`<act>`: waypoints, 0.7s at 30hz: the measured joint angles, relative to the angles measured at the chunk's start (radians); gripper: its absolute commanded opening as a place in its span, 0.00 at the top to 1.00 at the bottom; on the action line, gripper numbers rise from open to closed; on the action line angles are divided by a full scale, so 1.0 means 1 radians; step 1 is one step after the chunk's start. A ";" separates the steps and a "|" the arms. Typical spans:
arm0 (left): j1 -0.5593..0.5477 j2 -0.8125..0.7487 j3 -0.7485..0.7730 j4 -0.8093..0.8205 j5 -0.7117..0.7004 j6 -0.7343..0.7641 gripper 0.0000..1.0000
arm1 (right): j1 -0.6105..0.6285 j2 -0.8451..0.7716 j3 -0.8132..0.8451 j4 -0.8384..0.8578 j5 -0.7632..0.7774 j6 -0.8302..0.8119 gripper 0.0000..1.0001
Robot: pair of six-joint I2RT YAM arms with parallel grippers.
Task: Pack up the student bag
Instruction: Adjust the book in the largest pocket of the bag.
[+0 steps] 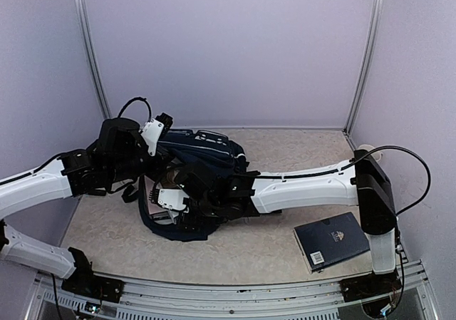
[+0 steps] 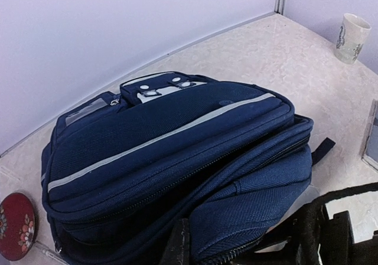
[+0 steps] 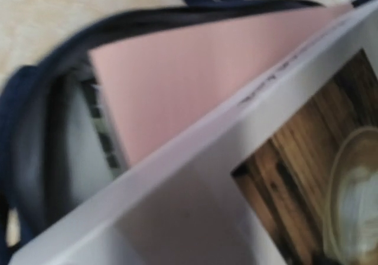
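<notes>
The student bag lies mid-table, navy with a white stripe, and fills the left wrist view. My left gripper is at the bag's top. One dark finger shows against a fold of bag fabric, and the gripper looks shut on it. My right gripper is at the bag's near opening. Its wrist view is filled by a blurred white book with a picture cover, over a pink book inside the bag's rim. The right fingers are hidden.
A flat navy hardcover book lies on the table at the right front; its edge shows in the left wrist view. A pale cup stands at the back right. A red round floral object lies beside the bag.
</notes>
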State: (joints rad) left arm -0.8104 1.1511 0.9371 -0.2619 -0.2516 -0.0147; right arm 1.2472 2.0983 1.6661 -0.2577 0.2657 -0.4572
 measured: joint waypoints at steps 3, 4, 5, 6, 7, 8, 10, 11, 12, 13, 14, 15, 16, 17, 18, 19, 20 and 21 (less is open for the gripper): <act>-0.005 0.008 0.018 0.002 0.031 -0.026 1.00 | -0.004 0.000 0.000 -0.008 0.061 0.047 0.10; -0.008 0.012 0.026 0.004 0.037 -0.033 1.00 | -0.006 -0.001 -0.003 -0.011 0.084 0.066 0.10; -0.011 0.014 0.033 0.003 0.041 -0.039 1.00 | -0.008 -0.006 -0.010 -0.013 0.106 0.086 0.10; -0.013 0.015 0.037 0.004 0.043 -0.044 1.00 | -0.010 -0.016 -0.023 -0.015 0.126 0.103 0.10; -0.015 0.015 0.040 0.002 0.043 -0.050 1.00 | -0.011 -0.027 -0.039 -0.016 0.140 0.117 0.10; -0.016 0.015 0.045 -0.002 0.043 -0.056 1.00 | -0.014 -0.047 -0.063 -0.023 0.162 0.138 0.11; -0.016 0.015 0.058 -0.017 0.037 -0.069 1.00 | -0.027 -0.089 -0.104 -0.042 0.199 0.185 0.11; -0.016 0.016 0.066 -0.027 0.034 -0.075 1.00 | -0.038 -0.107 -0.116 -0.055 0.211 0.206 0.11; -0.016 0.017 0.074 -0.033 0.029 -0.079 1.00 | -0.048 -0.121 -0.127 -0.064 0.220 0.225 0.11; -0.016 0.019 0.085 -0.044 0.022 -0.085 1.00 | -0.060 -0.138 -0.141 -0.075 0.232 0.248 0.11; -0.016 0.022 0.092 -0.046 0.016 -0.090 1.00 | -0.069 -0.150 -0.151 -0.082 0.241 0.266 0.12; -0.015 0.025 0.097 -0.047 0.013 -0.093 1.00 | -0.076 -0.157 -0.157 -0.085 0.249 0.277 0.12; -0.013 0.030 0.098 -0.046 0.013 -0.097 1.00 | -0.081 -0.159 -0.158 -0.087 0.251 0.288 0.12; -0.005 0.036 0.098 -0.045 0.016 -0.102 1.00 | -0.084 -0.159 -0.158 -0.084 0.248 0.296 0.12; 0.006 0.044 0.098 -0.043 0.026 -0.110 1.00 | -0.087 -0.158 -0.158 -0.083 0.243 0.302 0.13; 0.023 0.051 0.098 -0.037 0.047 -0.120 1.00 | -0.088 -0.154 -0.154 -0.082 0.237 0.305 0.13; 0.042 0.057 0.095 -0.026 0.066 -0.132 1.00 | -0.088 -0.146 -0.140 -0.082 0.227 0.307 0.13; 0.057 0.058 0.089 -0.016 0.077 -0.140 1.00 | -0.088 -0.133 -0.122 -0.079 0.217 0.309 0.13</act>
State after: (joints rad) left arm -0.7532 1.2087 1.0264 -0.2775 -0.1749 -0.1547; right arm 1.1591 1.9652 1.5440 -0.3367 0.4824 -0.1482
